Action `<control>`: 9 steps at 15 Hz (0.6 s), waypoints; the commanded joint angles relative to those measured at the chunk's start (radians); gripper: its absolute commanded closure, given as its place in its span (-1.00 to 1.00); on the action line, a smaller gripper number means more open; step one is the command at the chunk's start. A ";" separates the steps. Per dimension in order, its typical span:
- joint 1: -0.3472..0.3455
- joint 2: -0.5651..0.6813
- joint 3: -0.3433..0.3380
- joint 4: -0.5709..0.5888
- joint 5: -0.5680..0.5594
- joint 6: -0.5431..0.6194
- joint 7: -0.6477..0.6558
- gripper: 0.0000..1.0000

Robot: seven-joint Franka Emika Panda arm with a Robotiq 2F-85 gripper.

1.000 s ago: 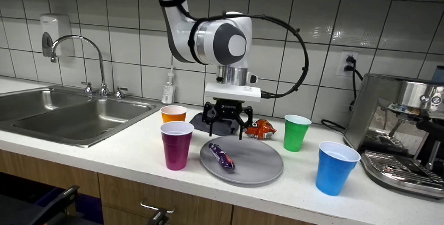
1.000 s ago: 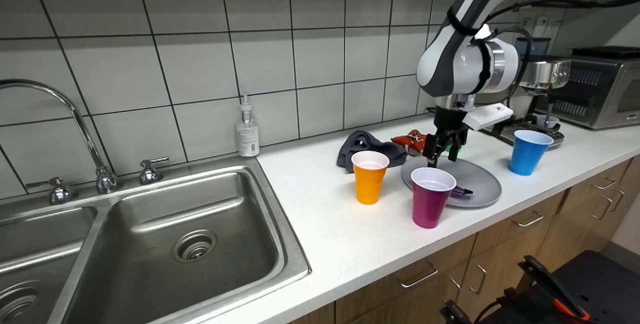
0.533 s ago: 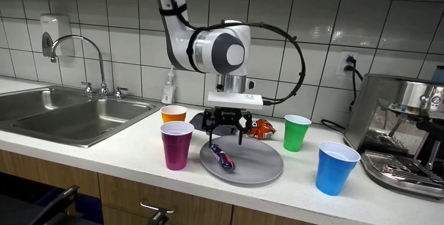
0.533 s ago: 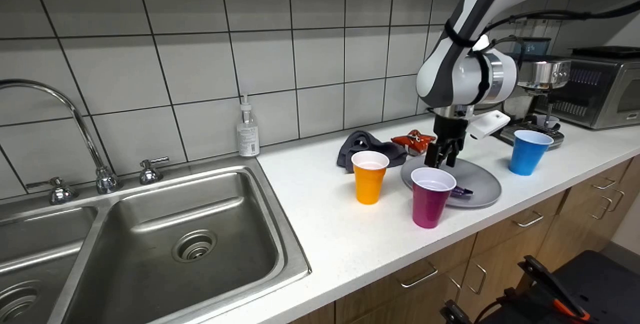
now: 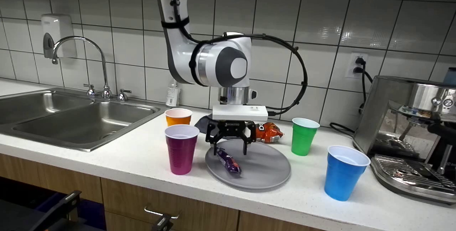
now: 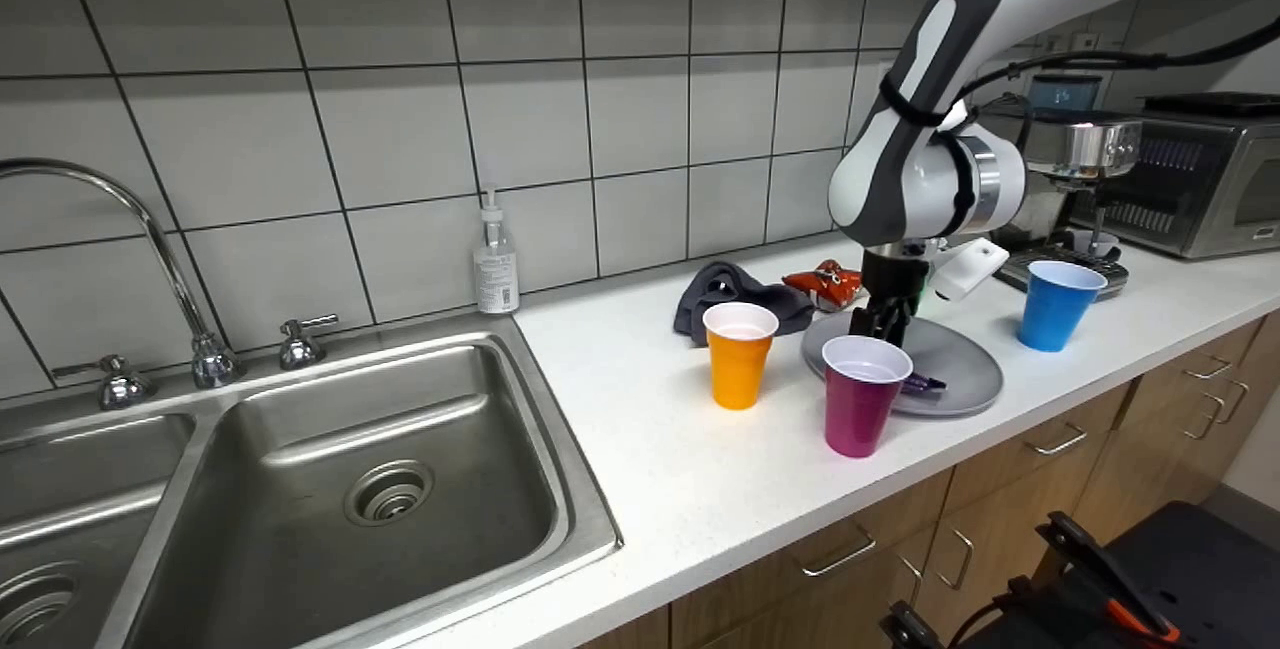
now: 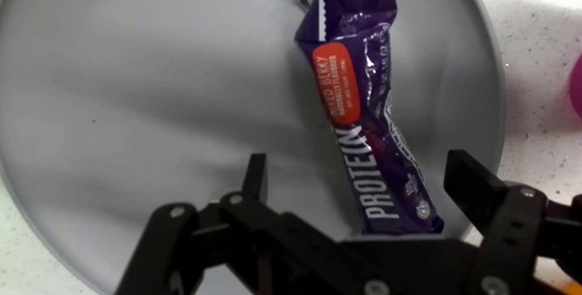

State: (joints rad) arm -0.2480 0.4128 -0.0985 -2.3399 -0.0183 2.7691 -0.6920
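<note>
We are looking at a purple snack bar [image 7: 368,149] lying on a gray plate [image 5: 265,174]. Our gripper [image 7: 358,159] is hovering above, holding nothing, its fingers [image 7: 473,190] standing wide apart with one end of the bar showing between them. On the desk [image 5: 135,152] around the plate, a magenta cup [image 5: 181,152], orange cup [image 6: 738,369], green cup [image 5: 304,139] and blue cup [image 5: 343,177] are standing, with a red bag [image 5: 269,133] and dark cloth [image 6: 725,299] lying behind.

Shows purple and orange-red on the protein bar [image 7: 363,117], plain grey on the plate [image 7: 136,81], speckled white on the desk [image 7: 536,36].
</note>
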 commanded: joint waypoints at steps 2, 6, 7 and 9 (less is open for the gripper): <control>-0.034 0.014 0.024 -0.009 -0.048 0.039 -0.007 -1.00; -0.052 0.012 0.040 -0.013 -0.041 0.043 -0.019 -0.45; -0.054 0.012 0.042 -0.014 -0.042 0.044 -0.018 -0.31; -0.057 0.012 0.042 -0.015 -0.044 0.041 -0.017 0.02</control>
State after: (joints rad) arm -0.2662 0.4337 -0.0841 -2.3408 -0.0425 2.7884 -0.6920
